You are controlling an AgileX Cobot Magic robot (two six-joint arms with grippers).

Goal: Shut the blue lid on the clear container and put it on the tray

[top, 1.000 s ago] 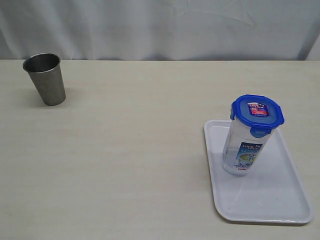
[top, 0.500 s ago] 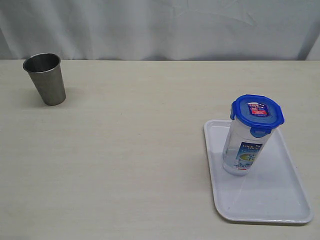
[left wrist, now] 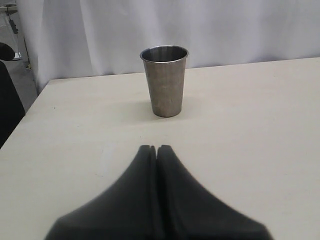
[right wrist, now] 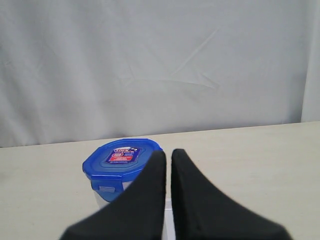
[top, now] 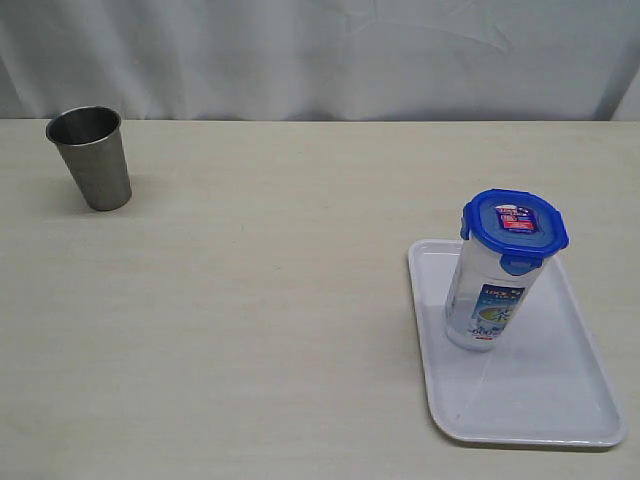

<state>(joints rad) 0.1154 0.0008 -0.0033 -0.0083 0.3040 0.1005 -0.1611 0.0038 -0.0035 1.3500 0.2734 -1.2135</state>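
The clear container (top: 487, 300) stands upright on the tray (top: 560, 400), inside its rim, and the blue lid (top: 514, 225) sits flat on top of it. The tabs that I can see look folded down, but I cannot check all four.

By my judgement both steps are done. The next move only needs a check that the lid is locked, and the arms should keep away from the tray.

The left fingers (left wrist: 146, 165) are clenched together and empty. They face the steel cup (top: 92, 158), which stands well apart from the tray on the counter (top: 280, 300). The right fingers (right wrist: 156, 172) are also clenched on nothing and point toward the lid without touching it.

I count one container, one lid, one tray and one cup.
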